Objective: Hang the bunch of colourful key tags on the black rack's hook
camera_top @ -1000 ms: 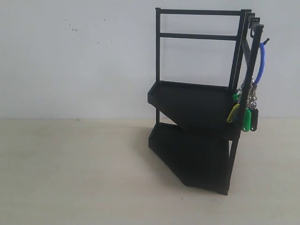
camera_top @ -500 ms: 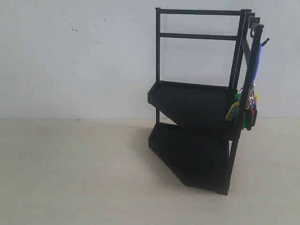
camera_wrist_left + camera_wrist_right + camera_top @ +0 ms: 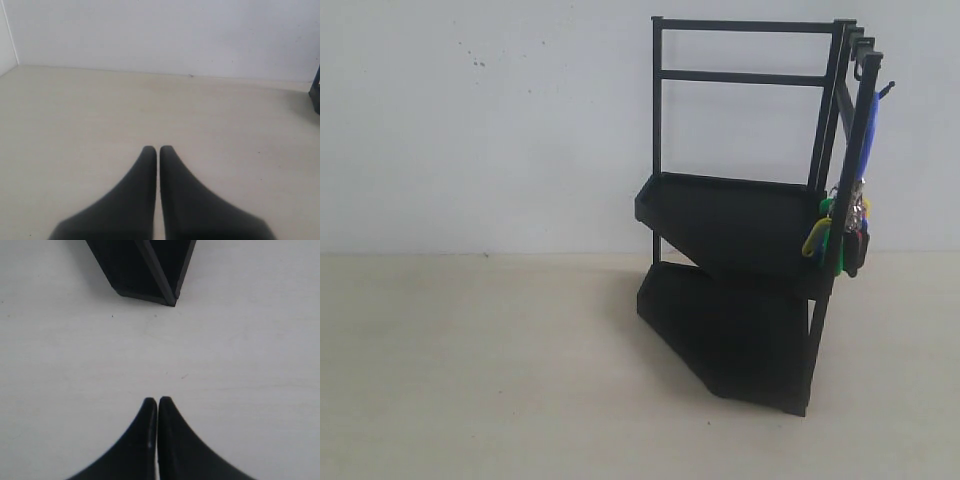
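The black rack [image 3: 740, 230] stands right of centre on the table in the exterior view. The colourful key tag bunch [image 3: 845, 235] hangs by its blue loop from the hook [image 3: 885, 90] at the rack's top right, partly hidden behind an upright bar. Neither gripper shows in the exterior view. My left gripper [image 3: 158, 149] is shut and empty over bare table. My right gripper [image 3: 157, 400] is shut and empty too, with the rack's base [image 3: 145, 270] ahead of its tips.
A white wall [image 3: 480, 120] backs the pale table [image 3: 470, 370]. The rack's edge [image 3: 316, 92] shows at the border of the left wrist view.
The hanging key tag bunch has swung left, from beside the upright bar to partly behind it, and has nearly settled. The rack has stayed put.
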